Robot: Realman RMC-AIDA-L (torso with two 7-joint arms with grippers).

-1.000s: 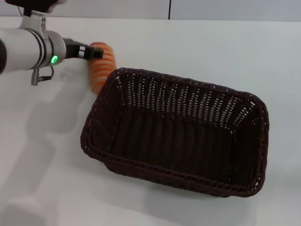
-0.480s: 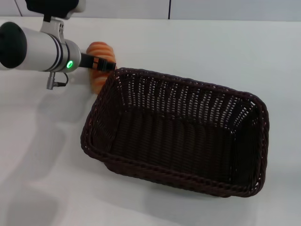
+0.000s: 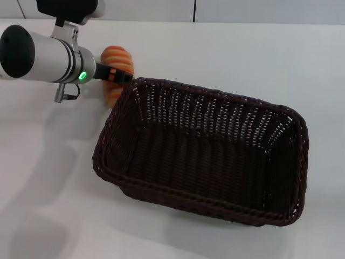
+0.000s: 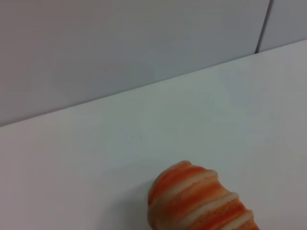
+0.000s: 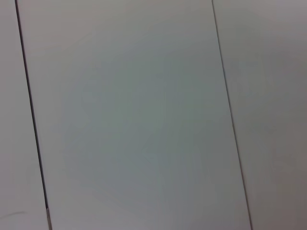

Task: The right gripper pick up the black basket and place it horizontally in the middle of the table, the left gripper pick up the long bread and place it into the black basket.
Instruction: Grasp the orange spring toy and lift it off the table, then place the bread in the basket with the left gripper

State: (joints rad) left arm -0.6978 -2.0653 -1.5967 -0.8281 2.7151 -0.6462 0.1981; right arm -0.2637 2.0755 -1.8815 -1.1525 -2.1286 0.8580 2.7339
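Note:
The black basket [image 3: 215, 97] stands on the white table [image 3: 48, 178], filling the middle and right of the head view, its long side slightly angled, and it holds nothing. The long bread [image 3: 117, 56], orange-brown with pale stripes, lies on the table just beyond the basket's far left corner. My left gripper [image 3: 119, 76] reaches in from the left on its silver-grey arm and sits across the middle of the bread, close to the basket rim. One end of the bread also shows in the left wrist view [image 4: 201, 201]. The right gripper is out of view.
The wall [image 3: 161, 8] runs behind the table's far edge. The right wrist view shows only grey wall panels [image 5: 134, 115]. Bare white tabletop lies to the left of the basket and in front of it.
My left arm has swung right and slightly down, so the gripper moved from the bread's upper left part to across its middle. Bread and basket have stayed put.

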